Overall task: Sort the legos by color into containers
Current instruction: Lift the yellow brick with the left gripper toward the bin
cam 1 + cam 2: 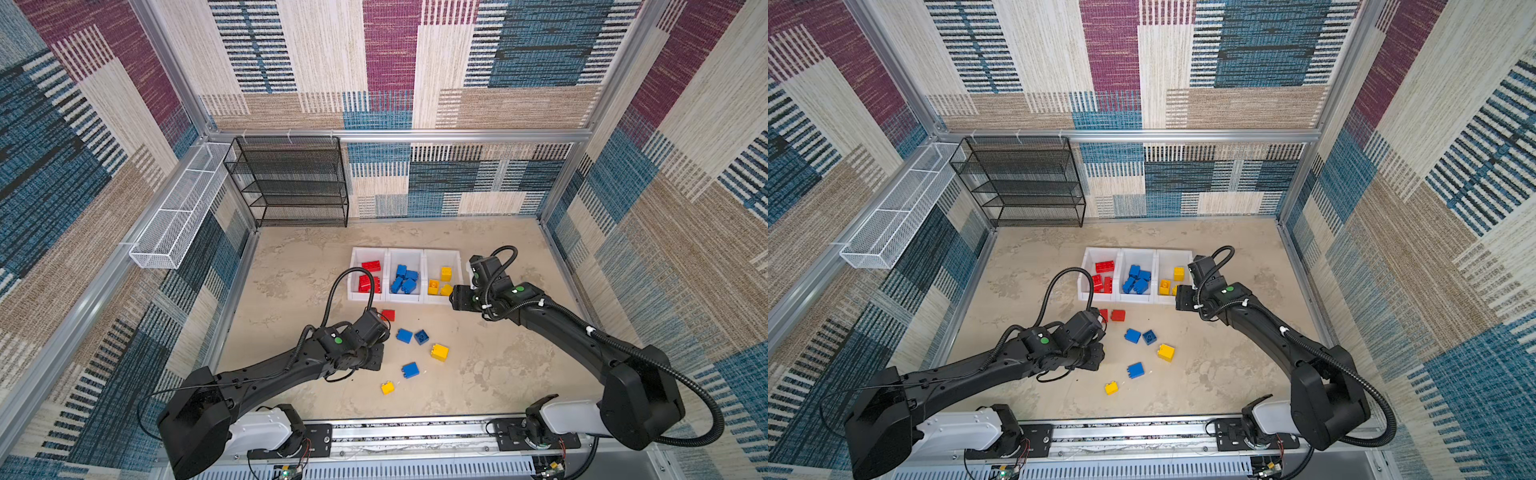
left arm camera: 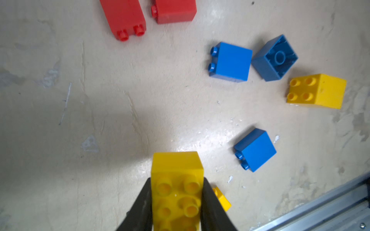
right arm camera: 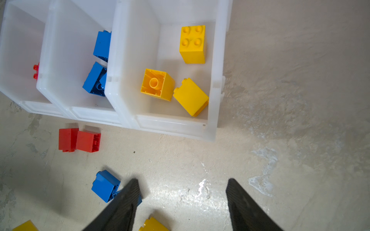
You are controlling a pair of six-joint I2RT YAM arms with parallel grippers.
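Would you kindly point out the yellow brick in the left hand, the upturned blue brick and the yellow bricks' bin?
held yellow brick (image 2: pixel 177 163): left wrist view, its plain side face.
upturned blue brick (image 2: pixel 280 57): left wrist view, its hollow underside.
yellow bricks' bin (image 3: pixel 170 125): right wrist view, its front wall.

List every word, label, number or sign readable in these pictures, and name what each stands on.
No text can be read anywhere.
Studs of the yellow brick clamped in the left gripper: too blurred to show any embossing.
Green dot on the left arm: a plain mark with no lettering.
White bins: no labels visible.
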